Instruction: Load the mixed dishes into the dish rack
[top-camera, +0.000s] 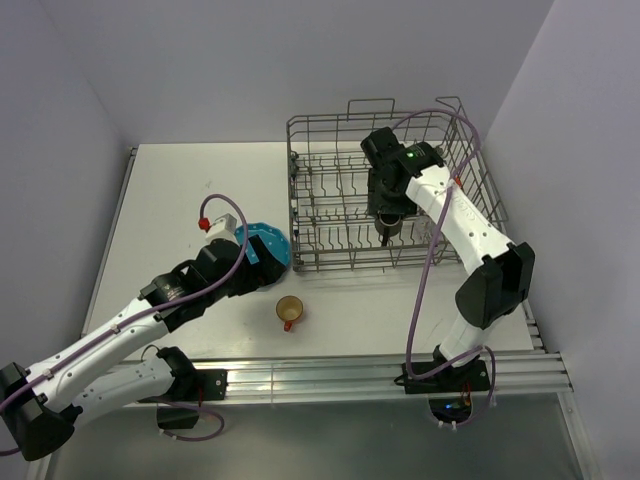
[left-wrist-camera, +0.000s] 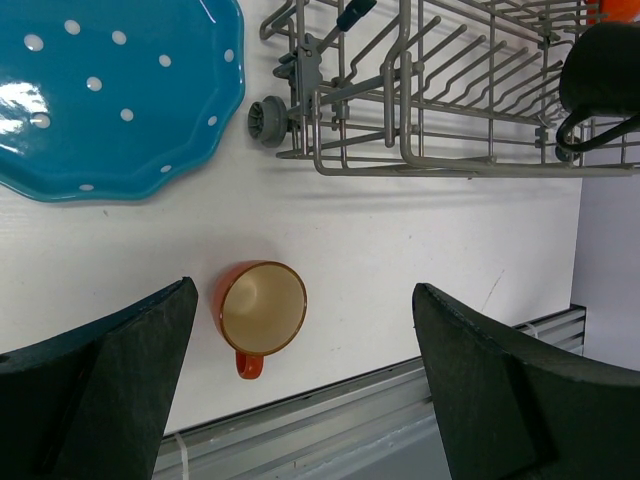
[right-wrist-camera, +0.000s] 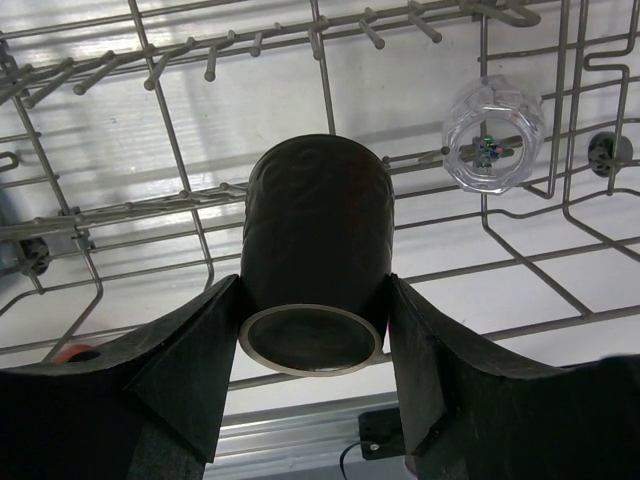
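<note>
My right gripper (top-camera: 388, 228) hangs inside the grey wire dish rack (top-camera: 330, 200), shut on a dark brown mug (right-wrist-camera: 318, 230). The mug's rim faces the wrist camera, with one finger pressed on each side. A small clear glass (right-wrist-camera: 493, 133) sits in the rack beyond the mug. On the table, the teal white-dotted scalloped plate (top-camera: 270, 245) lies just left of the rack. My left gripper (top-camera: 262, 262) hovers over the plate's near edge, open and empty. The small orange cup (left-wrist-camera: 262, 310) stands upright on the table between the wide-open fingers (left-wrist-camera: 120, 370), well below them.
The rack's near wall and a small wheel (left-wrist-camera: 268, 122) stand close to the plate's right edge. An aluminium rail (top-camera: 380, 372) runs along the table's front edge in front of the cup. A purple cable (top-camera: 432, 250) loops beside the right arm.
</note>
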